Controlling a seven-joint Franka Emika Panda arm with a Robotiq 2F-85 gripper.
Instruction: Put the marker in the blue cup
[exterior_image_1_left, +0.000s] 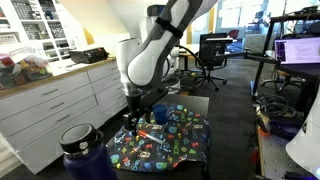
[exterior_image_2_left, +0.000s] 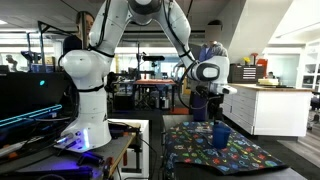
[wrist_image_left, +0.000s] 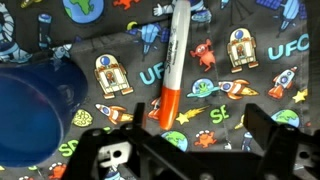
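Lying on the patterned cloth (wrist_image_left: 250, 90), the marker (wrist_image_left: 172, 65) sits near the blue cup (wrist_image_left: 35, 110); the claw (wrist_image_left: 178, 138) hovers wide and empty, so grasping and dropping remain.

The cloth (wrist_image_left: 262, 88) is dark grey, printed all over with bright cartoon robots, rockets, planets and turquoise "UFO" lettering. The marker (wrist_image_left: 172, 60) has a pale grey barrel with dark lettering and an orange end; the blue cup (wrist_image_left: 35, 110) is plain deep blue, and the bottle (exterior_image_1_left: 80, 150) dark navy.
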